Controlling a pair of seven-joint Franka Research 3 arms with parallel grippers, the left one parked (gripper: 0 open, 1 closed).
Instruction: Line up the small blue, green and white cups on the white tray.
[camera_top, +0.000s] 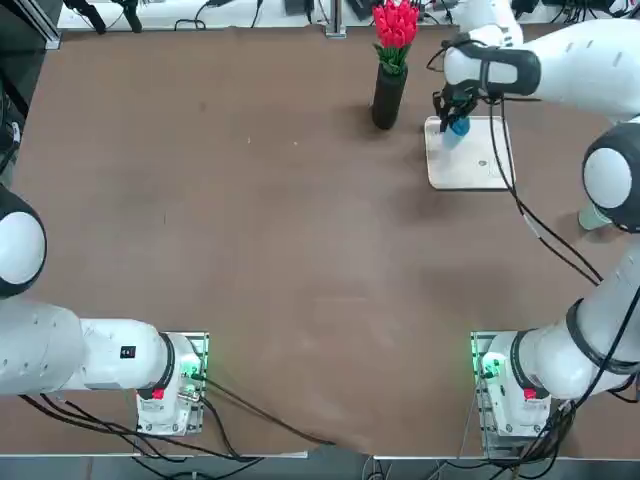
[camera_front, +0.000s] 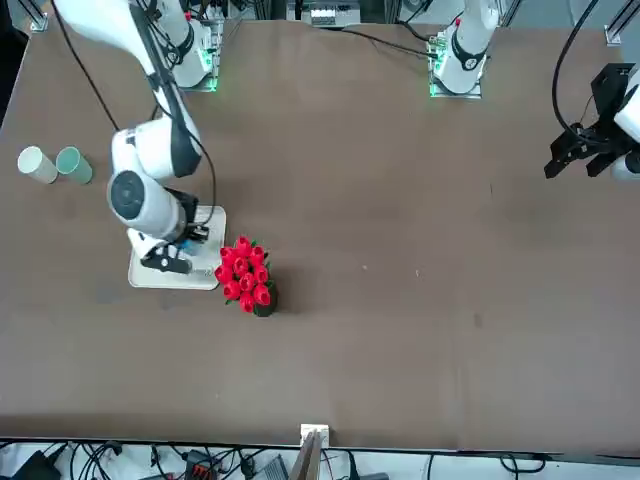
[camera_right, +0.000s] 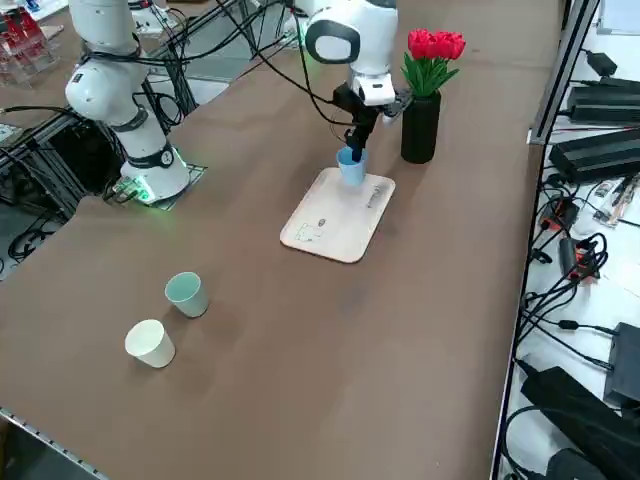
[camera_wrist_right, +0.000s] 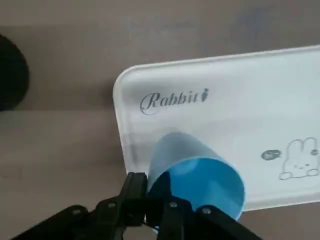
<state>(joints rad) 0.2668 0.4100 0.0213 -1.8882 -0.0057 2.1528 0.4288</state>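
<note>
Wrist view shows the blue cup (camera_wrist_right: 197, 177) pinched by its rim in the right hand (camera_wrist_right: 159, 207), tilted over the corner of the tray (camera_wrist_right: 260, 105) nearest the vase (camera_right: 421, 125). From the side, the green cup (camera_right: 185, 294) and white cup (camera_right: 150, 343) lie just beside each other on the worktop (camera_right: 420, 330), well apart from the tray.
</note>
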